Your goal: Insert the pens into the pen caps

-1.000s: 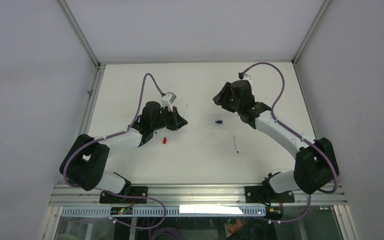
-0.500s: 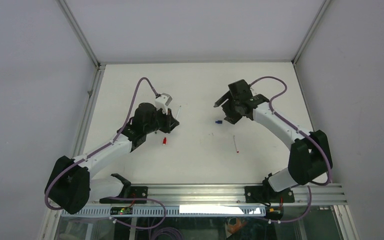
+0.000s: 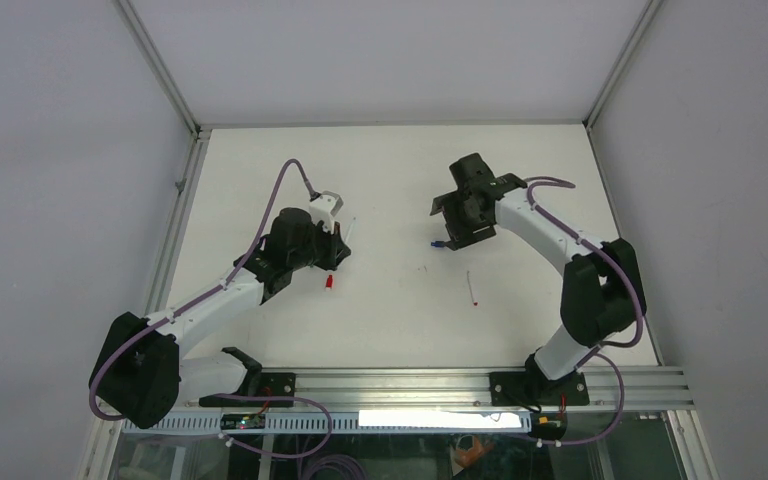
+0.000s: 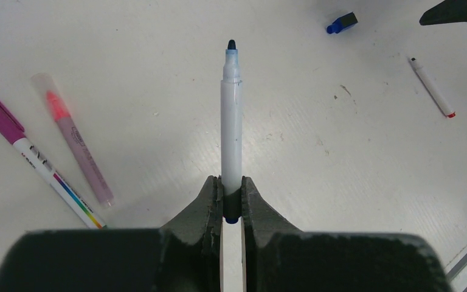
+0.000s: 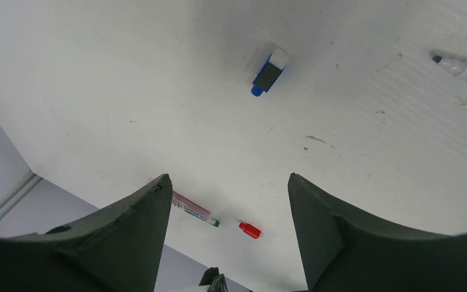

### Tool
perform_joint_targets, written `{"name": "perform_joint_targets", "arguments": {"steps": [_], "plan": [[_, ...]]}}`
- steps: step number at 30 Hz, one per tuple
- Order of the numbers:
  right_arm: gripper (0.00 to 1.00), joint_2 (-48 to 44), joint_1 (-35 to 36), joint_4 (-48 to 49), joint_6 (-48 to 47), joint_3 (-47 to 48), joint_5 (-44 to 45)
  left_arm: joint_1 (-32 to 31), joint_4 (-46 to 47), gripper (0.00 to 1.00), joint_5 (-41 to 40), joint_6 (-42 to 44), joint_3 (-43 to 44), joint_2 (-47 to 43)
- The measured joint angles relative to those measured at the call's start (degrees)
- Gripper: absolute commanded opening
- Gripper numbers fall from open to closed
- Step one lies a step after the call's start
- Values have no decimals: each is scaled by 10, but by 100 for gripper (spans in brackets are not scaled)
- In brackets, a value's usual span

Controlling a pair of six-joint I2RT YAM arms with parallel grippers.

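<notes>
White-barrelled, blue-tipped stick pen [image 4: 231, 121] sits clamped in our left gripper [image 4: 231, 196], pointing forward. Our right gripper [image 5: 229, 182] hangs with jaws spread above the small blue plastic cap [image 5: 267, 74]

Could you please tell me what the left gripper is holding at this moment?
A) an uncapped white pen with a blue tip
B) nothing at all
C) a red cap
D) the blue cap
A: in the left wrist view the left gripper is shut on the tail end of the white pen, whose blue tip is bare, while the blue cap lies loose well beyond it.
</notes>
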Motion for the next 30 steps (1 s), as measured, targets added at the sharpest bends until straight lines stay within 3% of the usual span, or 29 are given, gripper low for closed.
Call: {"name": "perform_joint_targets", "arguments": {"steps": [7, 15, 30], "plan": [[68, 52, -7, 1, 42, 2, -17, 0, -12, 0, -9, 4, 0, 0], [45, 95, -15, 31, 61, 2, -24, 0, -13, 0, -17, 10, 0, 0], [42, 131, -37, 59, 64, -2, -42, 0, -14, 0, -20, 10, 0, 12]]}}
